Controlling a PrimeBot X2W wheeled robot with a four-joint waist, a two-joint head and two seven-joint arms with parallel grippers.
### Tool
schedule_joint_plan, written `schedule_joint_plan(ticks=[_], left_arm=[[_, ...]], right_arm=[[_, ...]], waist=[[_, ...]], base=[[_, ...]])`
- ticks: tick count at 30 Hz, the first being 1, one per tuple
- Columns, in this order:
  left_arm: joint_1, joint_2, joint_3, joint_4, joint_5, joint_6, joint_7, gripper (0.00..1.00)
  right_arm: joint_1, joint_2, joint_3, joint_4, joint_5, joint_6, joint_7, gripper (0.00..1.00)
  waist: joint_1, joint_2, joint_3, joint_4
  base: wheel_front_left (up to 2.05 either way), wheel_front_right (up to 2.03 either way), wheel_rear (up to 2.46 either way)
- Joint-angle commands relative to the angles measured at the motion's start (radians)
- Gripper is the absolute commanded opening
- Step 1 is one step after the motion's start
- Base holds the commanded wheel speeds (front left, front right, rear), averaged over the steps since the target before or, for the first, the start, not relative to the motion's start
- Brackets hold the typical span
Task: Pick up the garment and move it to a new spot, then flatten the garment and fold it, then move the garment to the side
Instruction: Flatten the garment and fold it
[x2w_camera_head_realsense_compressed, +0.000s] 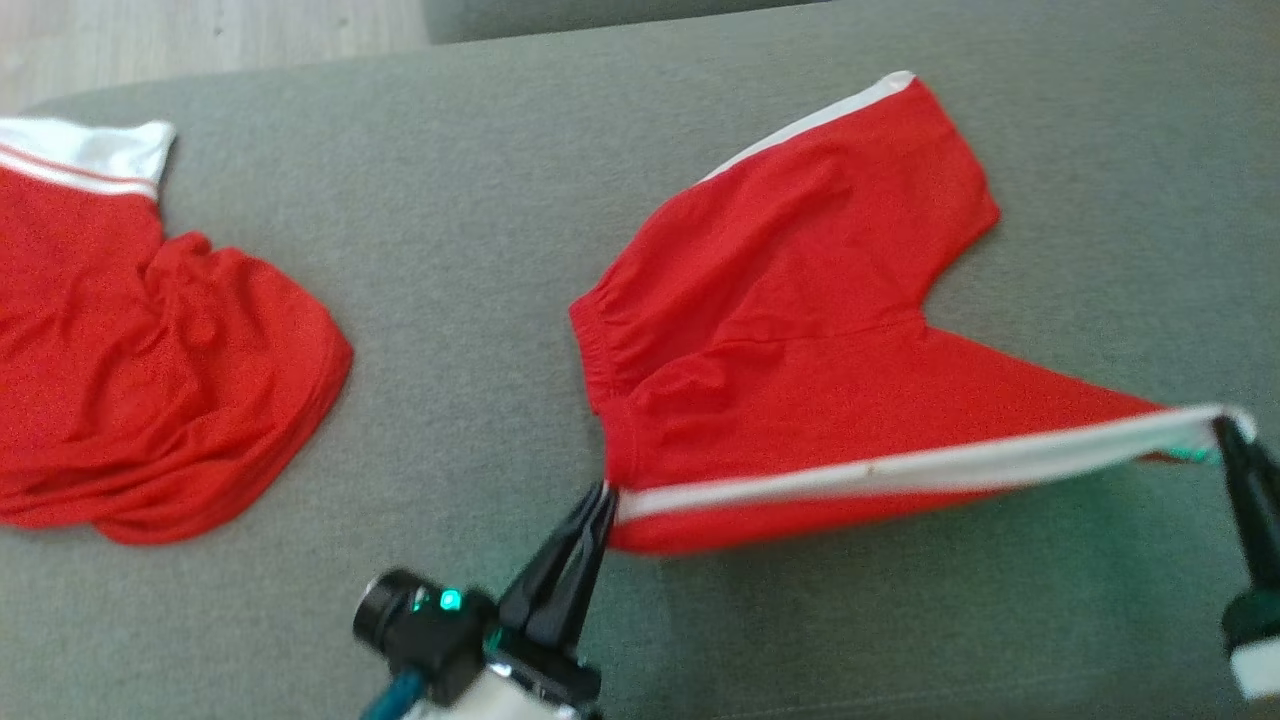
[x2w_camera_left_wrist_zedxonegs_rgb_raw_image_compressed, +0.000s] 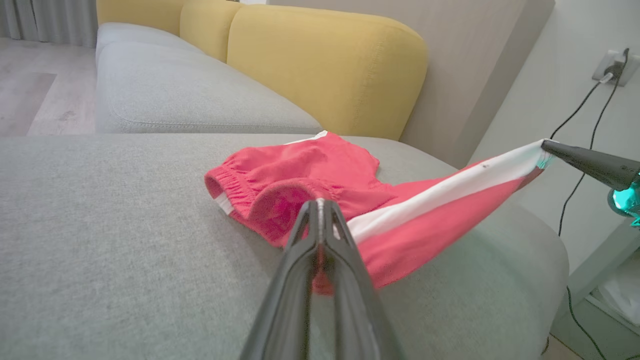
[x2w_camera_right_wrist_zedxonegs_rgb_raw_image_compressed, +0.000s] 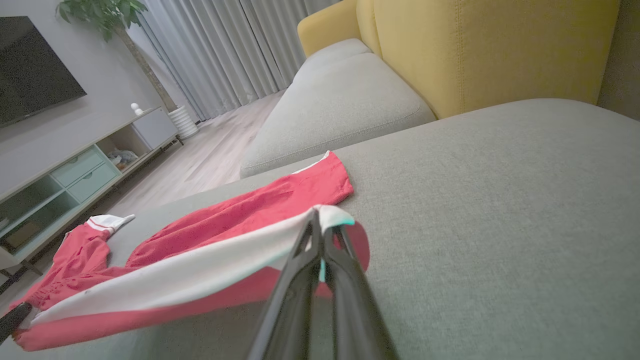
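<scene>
In the head view the red shorts (x2w_camera_head_realsense_compressed: 800, 300) lie on the grey sofa seat (x2w_camera_head_realsense_compressed: 450, 200), right of the middle. Their near edge, with the white stripe (x2w_camera_head_realsense_compressed: 900, 465), is lifted and pulled straight between the two claws. The left claw (x2w_camera_head_realsense_compressed: 605, 492) is closed on the waistband end of the stripe, and the right claw (x2w_camera_head_realsense_compressed: 1222, 425) is closed on the leg-hem end. A second red garment (x2w_camera_head_realsense_compressed: 150, 380) with a white collar lies well apart, at the left edge.

In the left wrist view the left claw (x2w_camera_left_wrist_zedxonegs_rgb_raw_image_compressed: 320, 202) pinches red cloth between its closed fingers. The red shorts (x2w_camera_left_wrist_zedxonegs_rgb_raw_image_compressed: 300, 170) rest partly on the seat, in front of the yellow backrest (x2w_camera_left_wrist_zedxonegs_rgb_raw_image_compressed: 325, 65). The white stripe (x2w_camera_left_wrist_zedxonegs_rgb_raw_image_compressed: 450, 192) rises to the right claw (x2w_camera_left_wrist_zedxonegs_rgb_raw_image_compressed: 547, 146), which grips its end.

In the right wrist view the right claw (x2w_camera_right_wrist_zedxonegs_rgb_raw_image_compressed: 317, 212) is closed on the white corner. The red shorts (x2w_camera_right_wrist_zedxonegs_rgb_raw_image_compressed: 250, 210) run away to the left, and the second red garment (x2w_camera_right_wrist_zedxonegs_rgb_raw_image_compressed: 85, 245) lies beyond them.

I judge that this is the moving or flattening step, since the far half of the shorts is wrinkled on the seat. The next move probably calls for both claws to keep the edge tight and go together at the same height, and then to lower the cloth so that it lies smooth before folding.
</scene>
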Motion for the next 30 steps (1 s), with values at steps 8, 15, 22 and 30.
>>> schedule_joint_plan(ticks=[8,15,22,30], left_arm=[[-0.321,-0.092,0.059,0.110,-0.153,-0.013,0.080,0.00],[-0.567,-0.103,0.009,0.273,-0.304,0.015,0.077,0.00],[-0.725,-0.104,-0.123,0.351,-0.459,0.054,0.015,0.00],[-0.794,-0.104,-0.149,0.365,-0.499,0.136,-0.005,0.00]], right_arm=[[-0.359,-0.116,0.096,0.111,0.097,0.007,0.112,0.00],[-0.707,-0.143,0.266,0.295,0.126,0.007,0.188,0.00],[-0.955,-0.144,0.442,0.462,0.140,0.007,0.180,0.00],[-1.102,-0.154,0.606,0.586,0.188,0.007,0.093,0.13]], waist=[[0.0003,-0.0001,0.100,0.068],[0.0003,-0.0001,0.205,0.110],[0.0003,-0.0001,0.279,0.145],[0.0003,-0.0001,0.318,0.162]], base=[[0.00,0.00,0.00],[0.00,0.00,0.00],[0.00,0.00,0.00],[0.00,0.00,0.00]])
